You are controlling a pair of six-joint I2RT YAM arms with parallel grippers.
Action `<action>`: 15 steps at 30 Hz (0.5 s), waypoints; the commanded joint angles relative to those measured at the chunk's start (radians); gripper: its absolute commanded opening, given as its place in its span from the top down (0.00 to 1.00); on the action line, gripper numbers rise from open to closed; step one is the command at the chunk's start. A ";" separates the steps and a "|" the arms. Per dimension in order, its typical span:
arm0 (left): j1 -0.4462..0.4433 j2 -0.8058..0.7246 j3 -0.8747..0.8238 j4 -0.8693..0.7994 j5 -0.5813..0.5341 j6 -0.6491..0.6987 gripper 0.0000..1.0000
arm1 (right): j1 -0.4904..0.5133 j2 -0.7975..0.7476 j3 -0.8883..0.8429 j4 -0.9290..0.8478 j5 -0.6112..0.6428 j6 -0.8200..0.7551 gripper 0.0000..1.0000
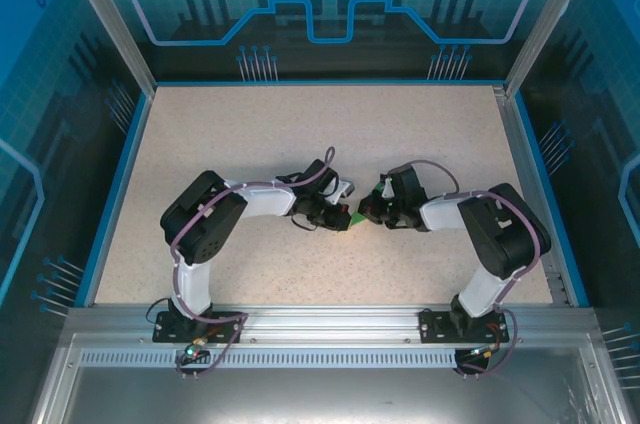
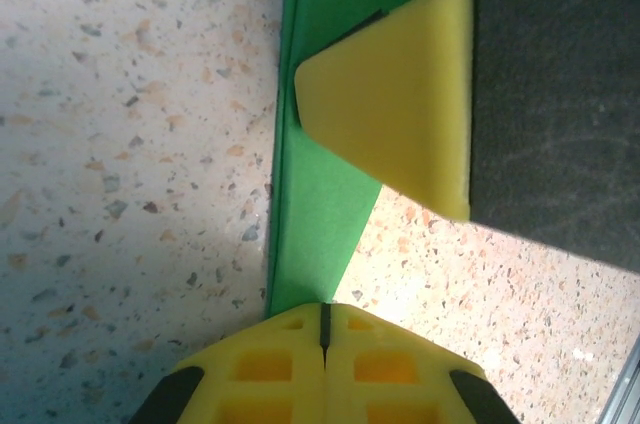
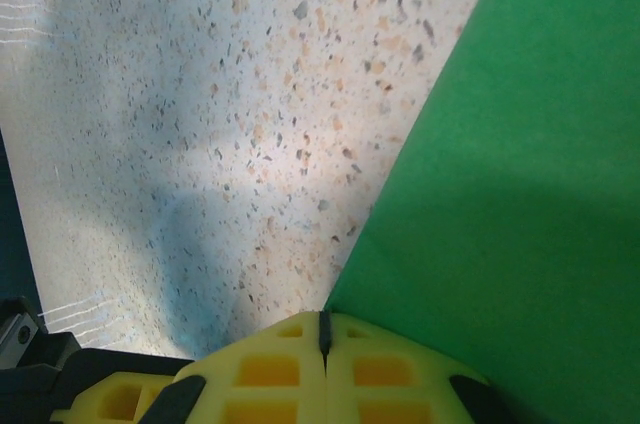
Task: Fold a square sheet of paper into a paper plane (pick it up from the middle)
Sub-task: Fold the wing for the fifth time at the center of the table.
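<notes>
The left hand [image 2: 323, 309] and the right hand [image 3: 323, 316] are each clamped shut on the green sheet of paper [image 2: 320, 214]. It sits between them at the middle of the surface [image 1: 300, 134], showing one folded edge. Folding appears to be at an early stage, and most plane folds remain.

Left hand [image 2: 323, 324] and right hand [image 3: 323, 329] both closed.

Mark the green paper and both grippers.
green paper [image 2: 318, 214], left wrist view, middle of its face
left gripper [image 2: 324, 318], left wrist view, seam between shut fingertips
right gripper [image 3: 323, 326], right wrist view, seam between shut fingertips
</notes>
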 commanded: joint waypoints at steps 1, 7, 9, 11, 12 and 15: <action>0.008 0.056 -0.048 -0.132 -0.121 0.030 1.00 | -0.081 0.035 0.003 -0.032 0.088 -0.043 0.98; 0.010 0.055 -0.061 -0.138 -0.132 0.031 1.00 | -0.144 0.061 0.022 -0.030 0.046 -0.062 0.98; 0.010 0.052 -0.066 -0.141 -0.135 0.032 1.00 | -0.166 0.077 0.033 -0.029 0.029 -0.065 0.98; 0.012 0.049 -0.070 -0.143 -0.136 0.033 1.00 | -0.187 0.090 0.041 -0.030 0.016 -0.067 0.98; 0.012 0.048 -0.074 -0.142 -0.138 0.034 1.00 | -0.198 0.095 0.045 -0.030 0.008 -0.066 0.98; 0.016 0.045 -0.081 -0.145 -0.142 0.035 1.00 | -0.231 0.105 0.054 -0.030 -0.007 -0.071 0.98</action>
